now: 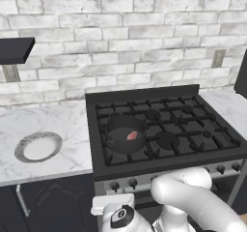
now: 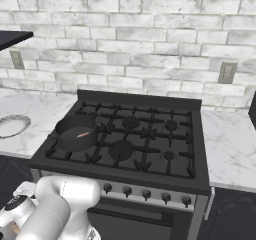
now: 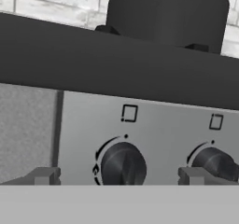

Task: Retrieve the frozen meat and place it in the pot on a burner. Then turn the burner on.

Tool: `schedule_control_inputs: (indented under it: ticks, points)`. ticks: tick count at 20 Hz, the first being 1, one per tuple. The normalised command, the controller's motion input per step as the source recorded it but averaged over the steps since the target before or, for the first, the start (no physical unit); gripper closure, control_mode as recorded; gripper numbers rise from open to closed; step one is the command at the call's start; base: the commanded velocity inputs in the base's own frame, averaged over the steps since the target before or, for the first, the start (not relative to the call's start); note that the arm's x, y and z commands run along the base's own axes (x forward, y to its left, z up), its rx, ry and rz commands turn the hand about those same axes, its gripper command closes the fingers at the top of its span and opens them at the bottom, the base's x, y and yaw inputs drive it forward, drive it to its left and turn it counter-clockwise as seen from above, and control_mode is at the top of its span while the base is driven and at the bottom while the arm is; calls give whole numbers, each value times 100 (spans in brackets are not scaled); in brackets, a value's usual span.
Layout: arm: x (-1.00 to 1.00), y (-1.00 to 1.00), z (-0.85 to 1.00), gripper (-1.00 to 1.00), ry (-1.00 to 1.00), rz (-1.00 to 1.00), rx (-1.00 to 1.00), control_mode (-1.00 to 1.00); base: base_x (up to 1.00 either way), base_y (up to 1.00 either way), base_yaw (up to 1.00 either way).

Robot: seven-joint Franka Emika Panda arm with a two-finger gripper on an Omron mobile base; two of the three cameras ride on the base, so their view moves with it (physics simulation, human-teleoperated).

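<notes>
The dark grey pot (image 1: pixel 125 133) stands on the stove's front-left burner, and the reddish-pink frozen meat (image 1: pixel 131 136) lies flat inside it. From the other side the pot (image 2: pixel 76 132) and the meat (image 2: pixel 82 134) look the same. My gripper (image 3: pixel 119 176) is open, low in front of the stove's grey control panel (image 3: pixel 158 125). Its fingertips (image 3: pixel 44 175) stand to either side of the leftmost knob (image 3: pixel 122 168) without touching it. The pot (image 3: pixel 163 13) rises above the stove's front edge in the hand view.
A second knob (image 3: pixel 215 164) sits just to the right of the framed one. A row of knobs (image 2: pixel 146 194) runs along the stove front. A shallow white dish (image 1: pixel 38 146) rests on the left marble counter. More counter (image 2: pixel 230 144) lies right of the stove.
</notes>
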Motion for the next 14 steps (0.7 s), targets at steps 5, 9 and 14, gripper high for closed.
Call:
schedule_control_inputs:
  ticks: [5, 9, 14]
  points:
    - [2, -8, 0, -100, 0, 5, 3, -100, 0, 0, 0]
    - [7, -15, 0, -100, 0, 1, 4, -100, 0, 0, 0]
    - [3, 0, 0, -100, 0, 1, 0, -100, 0, 0, 0]
